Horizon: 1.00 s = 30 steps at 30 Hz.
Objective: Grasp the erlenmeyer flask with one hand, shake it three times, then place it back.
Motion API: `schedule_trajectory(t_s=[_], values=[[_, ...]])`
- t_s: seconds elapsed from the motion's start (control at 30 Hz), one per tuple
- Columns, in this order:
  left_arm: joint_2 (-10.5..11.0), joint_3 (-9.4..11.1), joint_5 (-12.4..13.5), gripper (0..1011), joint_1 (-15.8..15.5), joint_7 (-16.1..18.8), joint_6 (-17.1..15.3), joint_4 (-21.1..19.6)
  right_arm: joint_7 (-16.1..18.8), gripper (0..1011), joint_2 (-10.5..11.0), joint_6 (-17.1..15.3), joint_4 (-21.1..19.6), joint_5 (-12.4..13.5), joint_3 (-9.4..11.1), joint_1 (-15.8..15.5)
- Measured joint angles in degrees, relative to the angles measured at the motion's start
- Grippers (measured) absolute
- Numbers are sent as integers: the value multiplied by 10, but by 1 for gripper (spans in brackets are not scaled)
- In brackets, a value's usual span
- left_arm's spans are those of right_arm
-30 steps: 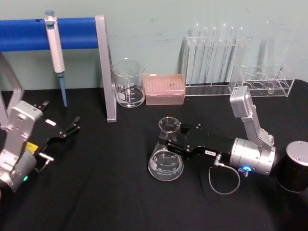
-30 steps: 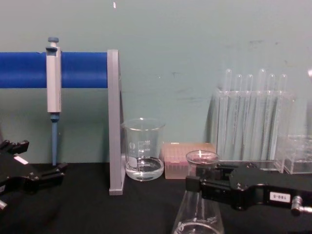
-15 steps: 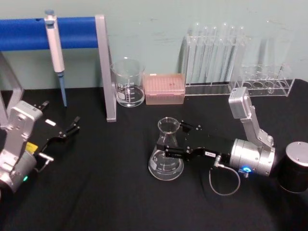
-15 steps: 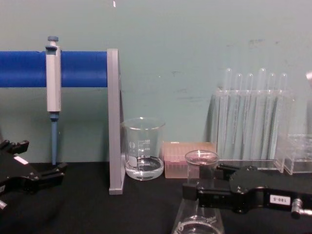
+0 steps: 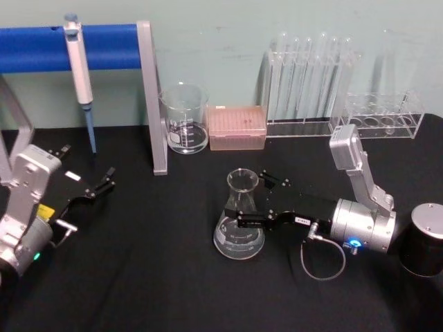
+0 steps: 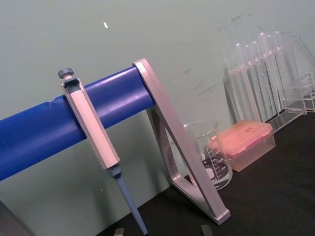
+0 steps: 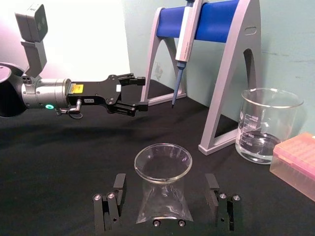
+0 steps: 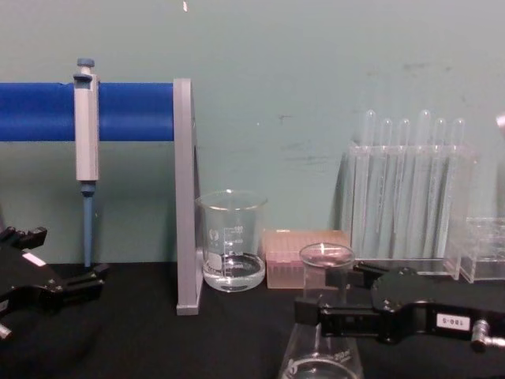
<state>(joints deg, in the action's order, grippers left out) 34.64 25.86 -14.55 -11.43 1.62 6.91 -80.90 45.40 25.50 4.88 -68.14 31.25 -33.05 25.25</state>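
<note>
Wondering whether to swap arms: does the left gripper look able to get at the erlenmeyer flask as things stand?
Probably not cleanly: the right gripper already straddles the erlenmeyer flask neck with open fingers, blocking that side, while the left gripper sits far off across bare black table.

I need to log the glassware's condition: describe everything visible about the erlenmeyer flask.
The erlenmeyer flask is clear glass, with a wide conical base tapering to a narrow neck and a flared open rim, and white graduation marks low on its body. It stands upright on the black table, in front of the beaker and pink box. The right gripper straddles its neck, jaws open on either side, with gaps showing in the right wrist view. Whether it holds liquid cannot be told.
</note>
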Motion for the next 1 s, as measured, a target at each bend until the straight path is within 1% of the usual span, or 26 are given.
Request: schedule_trajectory(t_s=[0.4, 0.6, 0.83, 1.0], values=[[0, 0, 0, 1001, 0, 0, 0, 0, 0, 1000, 0, 1, 0, 1, 0, 0], [0, 0, 0, 1001, 0, 0, 0, 0, 2, 1000, 3, -8, -3, 3, -1, 1], [0, 0, 0, 1001, 0, 0, 0, 0, 3, 1000, 15, -18, -20, 10, 1, -7], [0, 0, 0, 1001, 0, 0, 0, 0, 0, 1000, 36, -27, -48, 21, 8, -25]])
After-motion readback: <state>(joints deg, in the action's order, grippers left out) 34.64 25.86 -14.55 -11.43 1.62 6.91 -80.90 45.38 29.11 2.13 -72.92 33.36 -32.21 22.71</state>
